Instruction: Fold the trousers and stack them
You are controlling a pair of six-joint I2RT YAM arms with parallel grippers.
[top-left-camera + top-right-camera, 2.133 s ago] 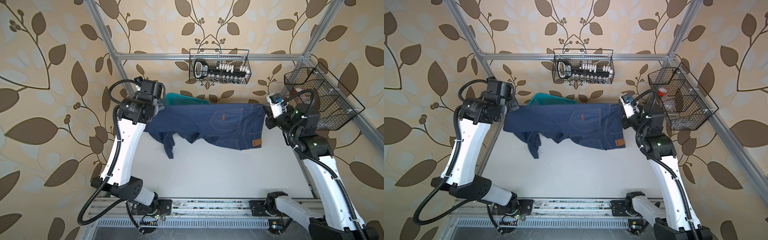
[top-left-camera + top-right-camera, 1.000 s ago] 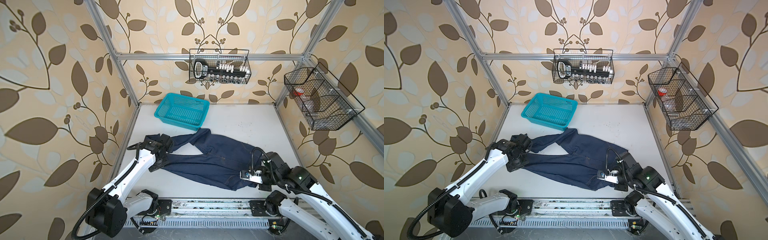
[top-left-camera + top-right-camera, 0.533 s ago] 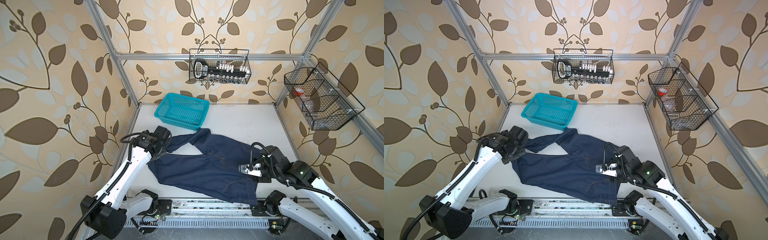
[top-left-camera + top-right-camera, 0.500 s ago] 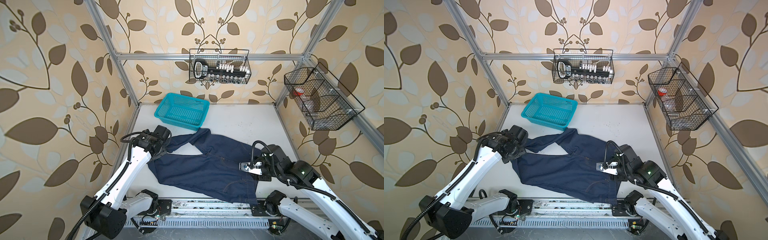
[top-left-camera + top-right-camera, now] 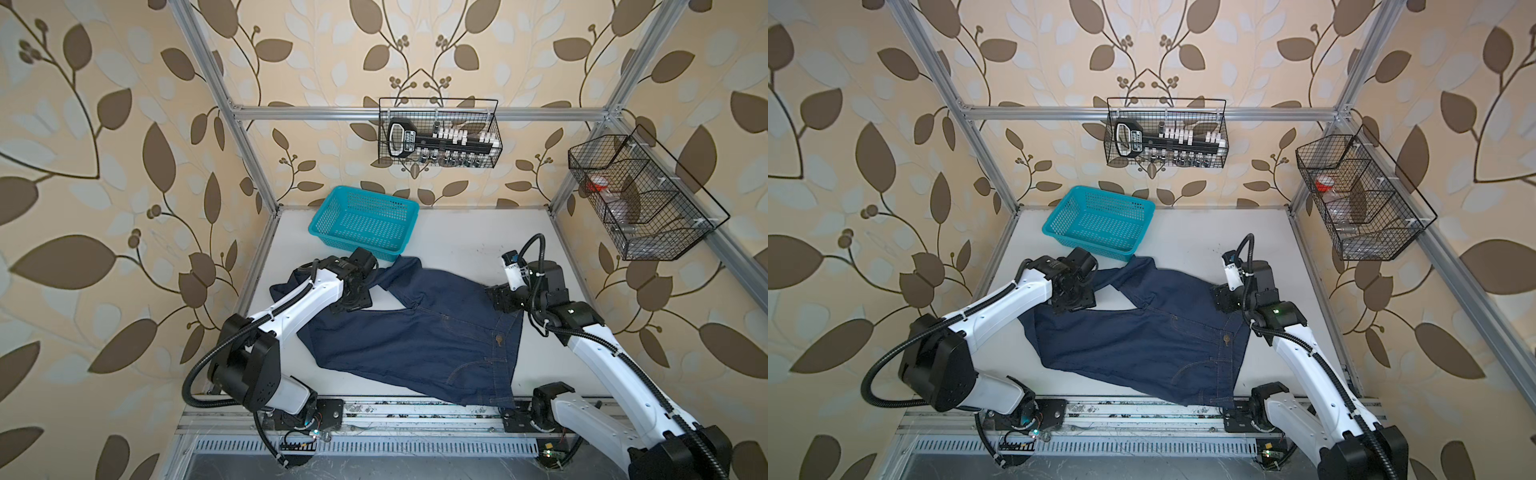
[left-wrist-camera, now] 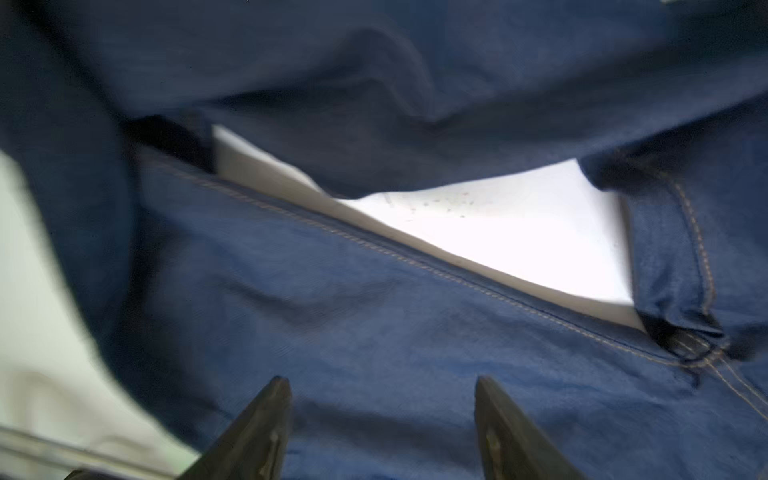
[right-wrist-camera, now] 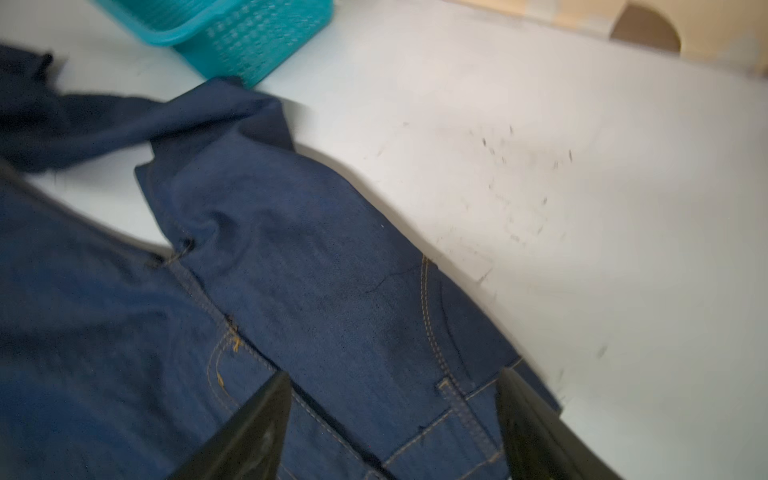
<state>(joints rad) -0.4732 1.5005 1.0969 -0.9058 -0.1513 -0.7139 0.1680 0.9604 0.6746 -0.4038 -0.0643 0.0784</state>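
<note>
**Item:** The trousers (image 5: 415, 345) lie spread on the desk (image 5: 457, 232), front side up, with the fly button showing. They occupy the near centre, and the near corner of the waist reaches the desk's near edge.

**Change noted:** A second ago both end effectors were clamped on the cloth. Now the left end effector (image 5: 350, 302) and the right end effector (image 5: 500, 299) stand with jaws wide and hold nothing. The wrist views confirm this: the left end effector (image 6: 380, 386) and the right end effector (image 7: 395, 376) are parted above loose denim.

**Finding:** The garment has been let go and rests by its own weight. In my judgement the laying-out step is finished and no fold has yet been made.

**Orientation:** The long axis runs left to right. The waistband is at the right, under the right end effector, and the legs point left. The near leg lies fairly straight. The far leg kinks toward the teal basket (image 5: 363, 224), then doubles back left beneath the left arm, so it likely wants straightening before folding.
</note>
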